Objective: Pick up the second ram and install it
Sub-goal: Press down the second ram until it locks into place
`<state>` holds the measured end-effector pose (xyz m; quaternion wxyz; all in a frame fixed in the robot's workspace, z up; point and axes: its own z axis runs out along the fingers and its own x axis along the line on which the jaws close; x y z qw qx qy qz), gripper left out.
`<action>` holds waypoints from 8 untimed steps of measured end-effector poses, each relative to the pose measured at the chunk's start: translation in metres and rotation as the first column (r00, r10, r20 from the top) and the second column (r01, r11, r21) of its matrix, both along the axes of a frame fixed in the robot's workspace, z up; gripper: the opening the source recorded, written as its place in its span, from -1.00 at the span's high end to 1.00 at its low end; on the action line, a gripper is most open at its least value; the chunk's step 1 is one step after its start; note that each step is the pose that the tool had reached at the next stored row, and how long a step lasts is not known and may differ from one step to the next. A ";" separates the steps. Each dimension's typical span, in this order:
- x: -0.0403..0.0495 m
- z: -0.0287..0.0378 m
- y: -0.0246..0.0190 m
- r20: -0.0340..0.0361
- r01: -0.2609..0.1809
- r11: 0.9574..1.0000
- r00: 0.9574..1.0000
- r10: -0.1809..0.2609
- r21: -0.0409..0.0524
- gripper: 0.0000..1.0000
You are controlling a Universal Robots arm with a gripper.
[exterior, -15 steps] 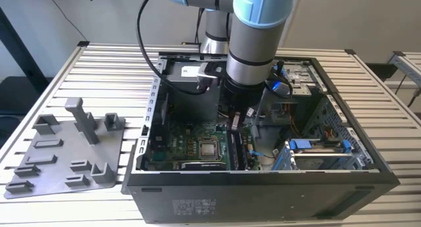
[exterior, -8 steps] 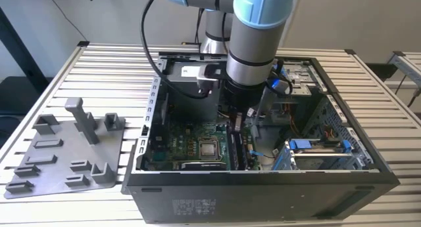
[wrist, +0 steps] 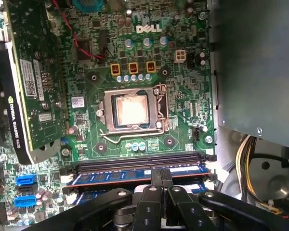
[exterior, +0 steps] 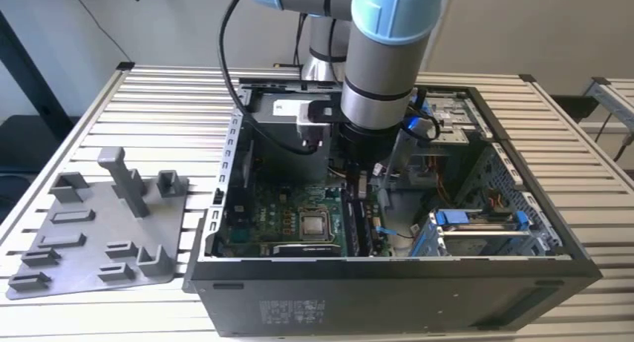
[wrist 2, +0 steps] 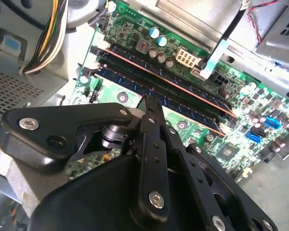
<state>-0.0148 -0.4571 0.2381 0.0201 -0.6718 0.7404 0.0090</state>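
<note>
The second ram (wrist: 111, 176) lies along a memory slot of the green motherboard (wrist: 183, 96), and its long top edge (wrist 2: 197, 113) also shows in the second wrist view. My gripper (wrist: 161, 177) is shut. Its joined tips sit on the middle of that stick's top edge, and the tips (wrist 2: 151, 102) show the same thing in the second wrist view. In the exterior view the gripper (exterior: 363, 195) reaches down into the open computer case over the slots. Another memory stick (wrist 2: 183, 87) stands in the neighbouring slot.
The silver processor (wrist: 131, 109) sits just beyond the slots. A graphics card (wrist: 29, 82) stands upright on the board. Yellow and black cables (wrist: 250, 154) hang near the slot ends. The case walls (exterior: 396, 262) close in around the arm. A grey holder tray (exterior: 99, 231) lies on the table at the exterior view's left.
</note>
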 end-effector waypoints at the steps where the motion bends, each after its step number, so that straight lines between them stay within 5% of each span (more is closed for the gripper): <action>1: 0.0000 -0.0001 0.0000 0.000 -0.003 1.000 1.000 0.003 0.000 0.79; 8: 0.0029 -0.0003 -0.0008 0.000 -0.004 1.000 1.000 0.004 0.000 0.79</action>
